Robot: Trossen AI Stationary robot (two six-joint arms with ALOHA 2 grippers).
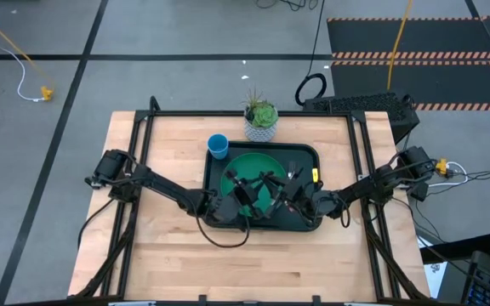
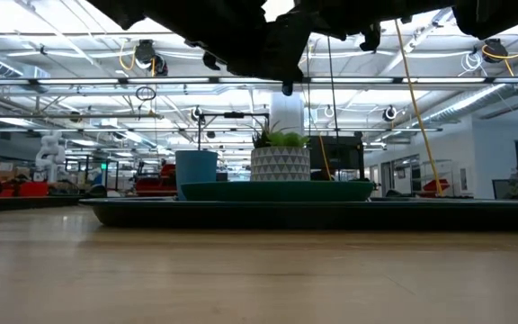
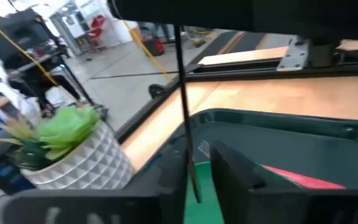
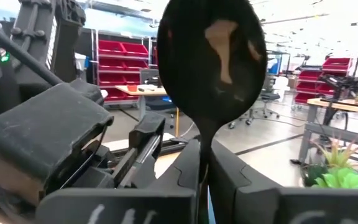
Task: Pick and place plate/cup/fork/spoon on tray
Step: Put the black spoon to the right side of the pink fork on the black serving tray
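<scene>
The spoon (image 4: 211, 62) is the thing in play: it's pinched upright in the right end effector (image 4: 204, 163), bowl up close to the wrist camera, handle running down between the closed fingers. From above, that end effector hovers over the tray (image 1: 306, 154), right by the green plate (image 1: 249, 166) that already sits in it. The fork (image 3: 294, 177) shows as a red sliver lying in the tray. The blue cup (image 1: 218, 146) is already in the tray, in its far-left corner.

Left end effector (image 1: 243, 194) is over the plate too, very near the right one. A thin dark rod crosses its wrist view, but I can't tell whether its fingers grip anything.

My take for doing this well: lower the spoon onto bare tray floor beside the plate, tilt it flat before letting go, and keep clear of the other arm.

Around it: light wood bench, a potted plant (image 1: 261, 118) at the tray's far edge, grey floor with hazard-striped mats, red bins in the workshop beyond.
</scene>
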